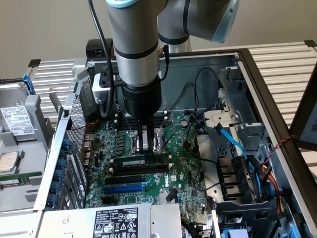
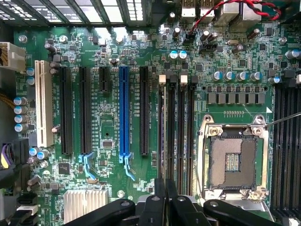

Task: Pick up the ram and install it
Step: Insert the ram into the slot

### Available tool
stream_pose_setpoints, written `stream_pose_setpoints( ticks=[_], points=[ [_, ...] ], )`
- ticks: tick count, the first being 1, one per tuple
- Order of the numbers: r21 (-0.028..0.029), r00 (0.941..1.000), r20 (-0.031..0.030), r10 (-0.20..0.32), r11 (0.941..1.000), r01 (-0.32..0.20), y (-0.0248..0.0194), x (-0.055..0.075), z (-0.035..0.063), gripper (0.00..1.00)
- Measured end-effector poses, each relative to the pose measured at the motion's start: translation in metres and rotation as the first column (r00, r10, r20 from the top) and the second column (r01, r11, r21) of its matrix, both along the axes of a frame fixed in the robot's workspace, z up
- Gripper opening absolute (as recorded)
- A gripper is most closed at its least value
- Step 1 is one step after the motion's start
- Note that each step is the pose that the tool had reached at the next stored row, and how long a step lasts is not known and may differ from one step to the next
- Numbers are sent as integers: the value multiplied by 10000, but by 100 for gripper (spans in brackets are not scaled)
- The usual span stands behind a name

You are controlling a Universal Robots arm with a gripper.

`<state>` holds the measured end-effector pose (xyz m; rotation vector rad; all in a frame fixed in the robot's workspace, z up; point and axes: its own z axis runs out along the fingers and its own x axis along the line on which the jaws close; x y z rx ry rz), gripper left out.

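The green circuit-board ram stick [image 1: 141,161], with black chips and a small white label, stands on edge in a long black memory slot on the green motherboard [image 1: 188,168]. This slot lies just beyond the other black slot and the blue expansion slot [image 1: 124,188]. The print on the ram's label is too small to read.

The black two-finger gripper [image 1: 147,144] on the grey arm hangs straight above the middle of the ram, with its tips at the stick's upper edge. Contact cannot be confirmed. In the wrist view the gripper [image 2: 165,202] has its fingers drawn together, with only a thin seam between them.

A black sticker [image 1: 116,223] sits on the grey metal unit at the near edge of the case. It carries rows of white print and certification marks, none legible. To the exterior view's left, outside the case, lies a drive with a white label [image 1: 12,116], also unreadable. The wrist view shows the empty silver-framed processor socket [image 2: 233,160] beside the memory slots.
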<state>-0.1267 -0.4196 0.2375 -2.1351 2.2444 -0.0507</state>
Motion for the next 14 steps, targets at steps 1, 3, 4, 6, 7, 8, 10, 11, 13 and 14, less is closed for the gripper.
stream_pose_setpoints(
  ticks=[1,3,4,6,7,8,10,11,13,14],
  points=[
    [6,10000,-6,0,10000,0,0,0,0,13],
    [44,10000,-47,1,10000,-1,-1,0,0,13],
    [65,10000,-72,1,10000,0,0,0,0,13],
    [84,9999,-118,0,10000,1,0,-1,-2,13],
    [83,9999,-119,0,10000,1,0,-1,-2,13],
    [83,9999,-119,-1,10000,1,0,-1,-4,13],
    [87,9999,-116,0,10000,1,0,0,-14,13],
    [85,9999,-118,0,10000,1,0,0,-19,13],
    [83,9999,-124,0,10000,1,-1,-1,-26,13],
    [82,9999,-139,0,10000,1,-1,0,-26,13]
  ],
)
